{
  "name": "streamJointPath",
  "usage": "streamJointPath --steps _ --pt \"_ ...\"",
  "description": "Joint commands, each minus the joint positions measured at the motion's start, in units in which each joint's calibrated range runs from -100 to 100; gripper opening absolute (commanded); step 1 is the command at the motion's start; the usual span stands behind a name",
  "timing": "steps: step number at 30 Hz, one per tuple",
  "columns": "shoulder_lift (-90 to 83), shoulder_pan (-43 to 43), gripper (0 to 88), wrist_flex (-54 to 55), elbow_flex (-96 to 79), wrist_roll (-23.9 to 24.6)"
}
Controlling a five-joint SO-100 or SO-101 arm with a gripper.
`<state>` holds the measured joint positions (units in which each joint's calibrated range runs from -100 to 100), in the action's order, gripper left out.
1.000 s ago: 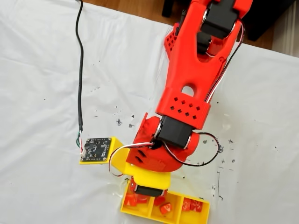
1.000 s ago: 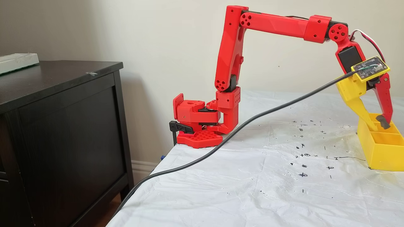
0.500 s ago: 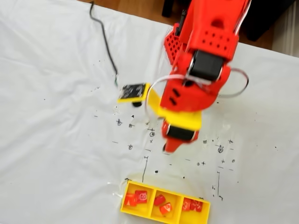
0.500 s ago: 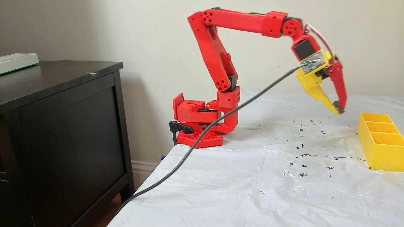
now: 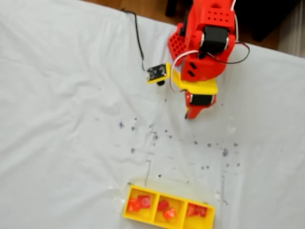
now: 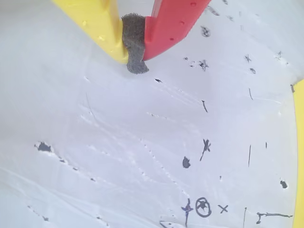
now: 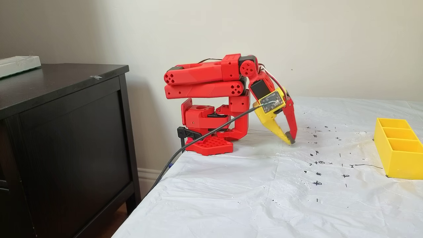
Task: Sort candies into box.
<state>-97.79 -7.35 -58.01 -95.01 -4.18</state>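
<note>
The yellow box [image 5: 143,220] lies at the bottom of a fixed view, and each of its three compartments holds candies: left [image 5: 137,202], middle [image 5: 166,210] and right [image 5: 196,210]. From the side, the box [image 7: 401,162] stands at the far right of the table. Its edge [image 6: 299,156] shows at the right of the wrist view. My gripper [image 5: 188,114] is far from the box, near the arm's base. It is shut with nothing between its fingers; the yellow and red jaws meet on a grey pad [image 6: 134,52]. Its tip [image 7: 290,140] hangs just above the sheet.
A white plastic sheet with black pen marks [image 6: 203,207] covers the table. A black cable [image 7: 205,137] runs from the wrist's circuit board [image 5: 157,72] off the table's left edge. A dark cabinet [image 7: 66,132] stands beside the table. The arm's red base [image 7: 208,132] sits at the table's edge.
The arm has pulled back from the box and folded down by its base. The gripper has left the box's compartment and come down near the sheet, shut.
</note>
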Motion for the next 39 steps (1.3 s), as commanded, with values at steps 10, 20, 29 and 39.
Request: streamJointPath --steps 10,20,29,39 --pt "-1.19 0.65 0.1 -14.16 2.84 0.88" --pt "-1.27 2.92 0.1 -14.16 2.84 1.81" --pt "-1.27 2.92 0.1 -14.16 2.84 1.81" --pt "-1.27 2.92 0.1 -14.16 2.84 1.81"
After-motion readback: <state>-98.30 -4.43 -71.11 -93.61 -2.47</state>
